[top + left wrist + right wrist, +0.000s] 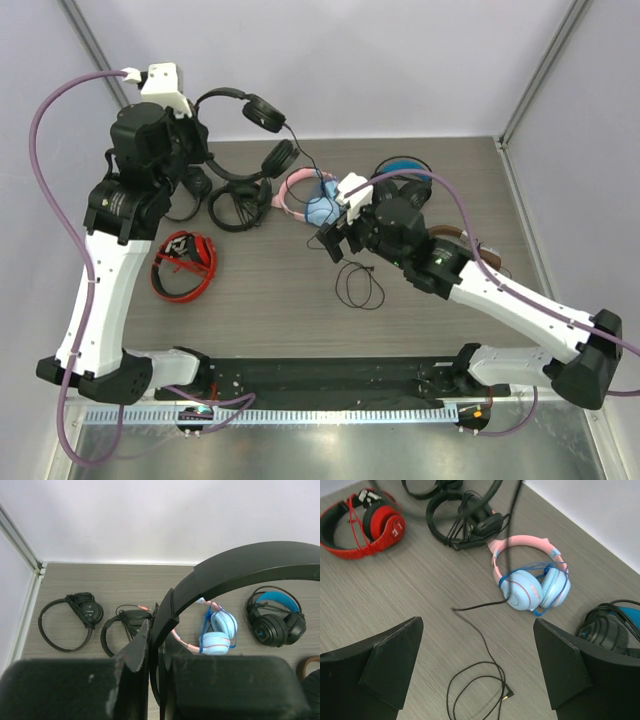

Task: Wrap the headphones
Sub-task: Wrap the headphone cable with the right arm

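Observation:
My left gripper point(155, 635) is shut on the thin black headband point(235, 565) of the slim black headphones and holds them up above the back of the table. In the top view the left gripper point(192, 125) is at the back left, and the headphones point(263, 112) hang to its right with both small earcups showing. Their thin black cable point(480, 690) runs down to the table and ends in loose loops with a gold plug point(509, 695). My right gripper point(477, 650) is open and empty high above those loops, which also show in the top view point(358, 287).
Pink-and-blue headphones point(310, 200) lie just behind the right gripper. A bulky black pair with blue lining point(405, 175) is at the back right. Red headphones point(185, 265) lie at the left. Two other black pairs point(122, 627) point(70, 620) lie under the left arm.

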Motion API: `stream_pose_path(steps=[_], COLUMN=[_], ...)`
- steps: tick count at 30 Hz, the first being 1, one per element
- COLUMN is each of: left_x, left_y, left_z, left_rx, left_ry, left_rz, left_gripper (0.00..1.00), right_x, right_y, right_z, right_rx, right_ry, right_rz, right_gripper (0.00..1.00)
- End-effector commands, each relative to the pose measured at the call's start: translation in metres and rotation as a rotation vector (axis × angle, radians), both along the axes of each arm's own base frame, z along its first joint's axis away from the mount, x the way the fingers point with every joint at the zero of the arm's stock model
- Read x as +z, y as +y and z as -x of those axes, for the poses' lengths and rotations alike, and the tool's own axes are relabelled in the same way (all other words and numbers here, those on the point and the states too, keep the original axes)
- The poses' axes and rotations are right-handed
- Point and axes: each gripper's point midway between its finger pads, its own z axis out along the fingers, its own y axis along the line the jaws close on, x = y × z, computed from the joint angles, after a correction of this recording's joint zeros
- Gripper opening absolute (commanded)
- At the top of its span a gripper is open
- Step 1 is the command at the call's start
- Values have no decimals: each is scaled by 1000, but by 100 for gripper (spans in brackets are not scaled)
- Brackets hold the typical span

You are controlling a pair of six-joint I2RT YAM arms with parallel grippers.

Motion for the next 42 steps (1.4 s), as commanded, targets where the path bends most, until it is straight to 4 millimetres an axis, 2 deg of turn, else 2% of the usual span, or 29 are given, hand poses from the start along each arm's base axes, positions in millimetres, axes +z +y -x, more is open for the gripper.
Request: stream_pose_path(steps=[1,2,3,4,6,7,9,12,13,17,19,21,22,25,26,30,33,36,37,39,40,42], left_x=[40,41,43,44,44,43,43,45,46,50,53,58,60,72,76,93,102,105,104,104,104,104], left_y=[-1,-1,-1,-1,-1,-2,-1,-3,-3,-6,-5,-2,1,9,10,15,16,14,14,14,14,12], left_z=[14,14,16,16,17,17,18,20,22,27,31,36,38,47,50,61,65,68,69,70,70,70], left_rx=[-23,-24,-26,-24,-27,-30,-30,-40,-44,-65,-65,-61,-49,-35,-34,-36,-35,-50,-50,-53,-53,-62], left_ry=[-111,-111,-115,-116,-115,-111,-108,-109,-111,-116,-124,-139,-144,-181,-190,-227,-253,-257,-252,-253,-252,-252], left_rz=[69,72,75,80,79,78,79,86,91,116,121,124,124,132,135,138,149,156,154,156,156,163], left_gripper=[0,0,0,0,0,0,0,0,0,0,0,0,0,0,0,0,0,0,0,0,0,0], right_x=[34,38,29,30,40,42,65,83,82,93,98,94,93,81,68,41,24,15,6,6,-3,-1], right_y=[21,24,30,32,36,38,37,39,40,26,12,7,-4,-21,-25,-40,-38,-40,-39,-38,-36,-30], right_z=[-7,-11,-18,-23,-32,-36,-42,-52,-58,-84,-100,-112,-122,-137,-141,-150,-151,-157,-162,-168,-172,-177], right_rx=[70,73,70,66,50,41,25,18,-3,-87,-130,-148,-175,-202,-214,-239,-223,-237,-243,-245,-250,-236], right_ry=[-154,-174,-163,-167,-198,-205,-241,-267,-262,-287,-296,-276,-263,-231,-208,-136,-97,-77,-61,-56,-38,-28], right_rz=[-136,-152,-140,-146,-198,-225,-326,-373,-369,-428,-459,-485,-504,-517,-510,-529,-520,-519,-511,-512,-499,-504], right_gripper=[98,98,97,95,89,77,63,14,1,1,1,1,1,1,1,1,1,1,1,1,1,1])
